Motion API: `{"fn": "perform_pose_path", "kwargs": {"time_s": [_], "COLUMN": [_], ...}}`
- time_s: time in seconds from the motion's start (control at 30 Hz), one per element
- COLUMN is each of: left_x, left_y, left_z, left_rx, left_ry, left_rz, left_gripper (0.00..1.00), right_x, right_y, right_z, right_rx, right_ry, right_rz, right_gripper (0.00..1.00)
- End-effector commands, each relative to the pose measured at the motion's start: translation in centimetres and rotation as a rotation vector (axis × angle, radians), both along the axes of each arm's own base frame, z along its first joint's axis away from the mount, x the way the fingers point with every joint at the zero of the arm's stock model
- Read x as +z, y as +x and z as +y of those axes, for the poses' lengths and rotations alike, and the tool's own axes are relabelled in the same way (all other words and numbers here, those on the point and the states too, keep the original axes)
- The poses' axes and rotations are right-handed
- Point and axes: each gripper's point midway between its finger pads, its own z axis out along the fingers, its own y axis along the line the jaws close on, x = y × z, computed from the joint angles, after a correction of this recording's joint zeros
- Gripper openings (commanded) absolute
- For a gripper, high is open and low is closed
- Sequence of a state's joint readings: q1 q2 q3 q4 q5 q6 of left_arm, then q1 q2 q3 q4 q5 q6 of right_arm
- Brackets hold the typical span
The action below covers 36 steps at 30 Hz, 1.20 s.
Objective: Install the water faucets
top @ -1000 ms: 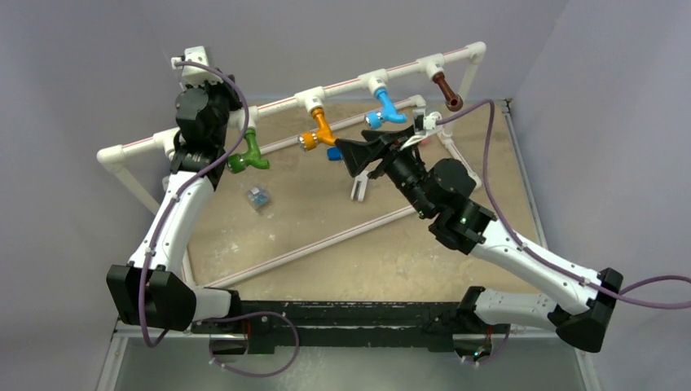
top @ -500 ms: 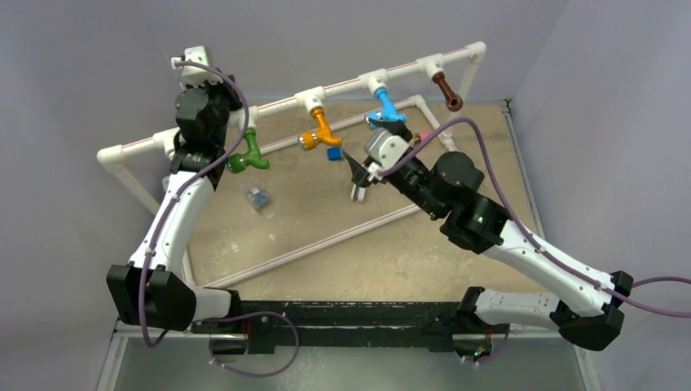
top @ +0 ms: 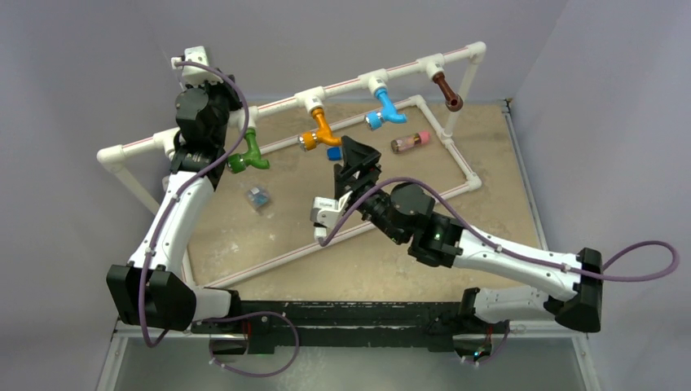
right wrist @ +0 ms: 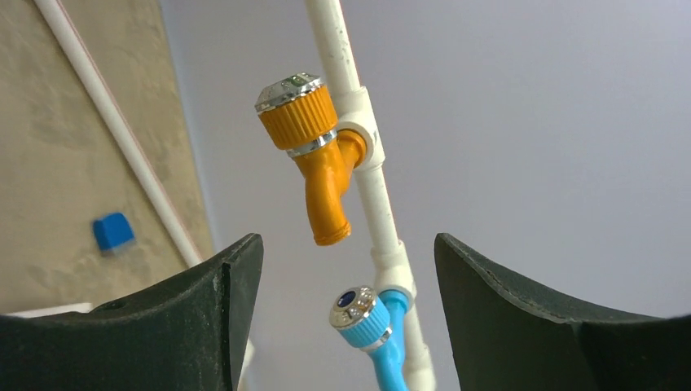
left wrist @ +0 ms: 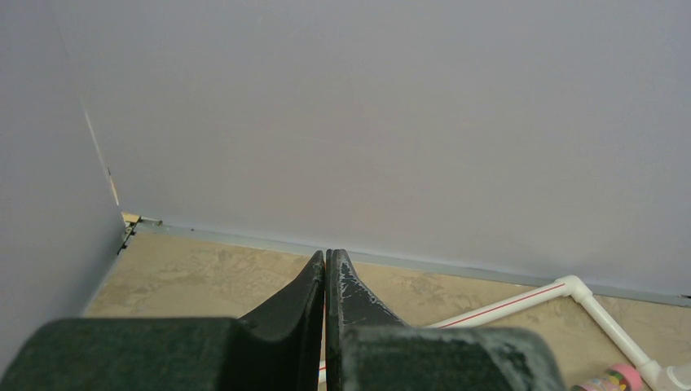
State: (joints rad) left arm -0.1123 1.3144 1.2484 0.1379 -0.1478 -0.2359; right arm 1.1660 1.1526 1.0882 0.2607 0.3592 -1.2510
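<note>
While left pincer (left wrist: pixel 326 259) sits closed, right pincer (right wrist: pixel 348 242) gapes before orange faucet (right wrist: pixel 322 175).

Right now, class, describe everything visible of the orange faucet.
The orange faucet looks like glossy plastic: a ribbed round knob with a silvery faceted cap and a short curved spout. It sits plugged into a white tee joint on the raised pipe. Only that joint touches it; the open right gripper frames it without contact.

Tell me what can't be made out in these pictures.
- Top view: curved green plastic faucet, its pipe joint partly hidden behind the left arm.
- Right wrist view: light blue plastic faucet, spout cut off by the bottom edge.
- Top view: small dark object, too small to identify.
</note>
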Motion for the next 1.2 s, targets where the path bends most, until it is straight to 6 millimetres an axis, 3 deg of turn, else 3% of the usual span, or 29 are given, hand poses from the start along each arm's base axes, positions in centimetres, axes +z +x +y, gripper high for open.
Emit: {"fn": "perform_pose_path", "kwargs": {"time_s": [0.0,0.17,0.47,0.7,1.0,1.13,1.17], "left_x": [-12.8,-12.8,-12.9,-12.8,-12.8,-12.9,-12.9], "left_y": [-0.5,-0.5,-0.5,-0.5,-0.5,-0.5,-0.5], "left_z": [-0.7,-0.7,-0.7,-0.7,-0.7,-0.6,-0.6], "left_rx": [-0.041,-0.041,-0.041,-0.040,-0.042,-0.041,-0.041], "left_ry": [0.034,0.035,0.036,0.036,0.035,0.035,0.035], "left_rz": [0.390,0.392,0.393,0.392,0.393,0.395,0.395], "left_gripper": [0.00,0.00,0.00,0.00,0.00,0.00,0.00], "right_x": [3.7,3.5,2.7,2.3,1.6,1.6,1.7], "right_y": [1.4,2.4,4.0,6.6,8.3,8.4,8.4], "right_z": [-1.2,-0.1,3.7,4.1,3.6,3.5,3.5], "right_rx": [-0.157,-0.220,-0.209,-0.274,-0.336,-0.327,-0.321], "right_ry": [-0.016,-0.038,-0.046,-0.025,0.062,0.161,0.202], "right_rz": [-0.254,-0.331,-0.336,-0.302,-0.254,-0.185,-0.159], "right_gripper": [0.78,0.78,0.78,0.73,0.39,0.01,0.00]}}
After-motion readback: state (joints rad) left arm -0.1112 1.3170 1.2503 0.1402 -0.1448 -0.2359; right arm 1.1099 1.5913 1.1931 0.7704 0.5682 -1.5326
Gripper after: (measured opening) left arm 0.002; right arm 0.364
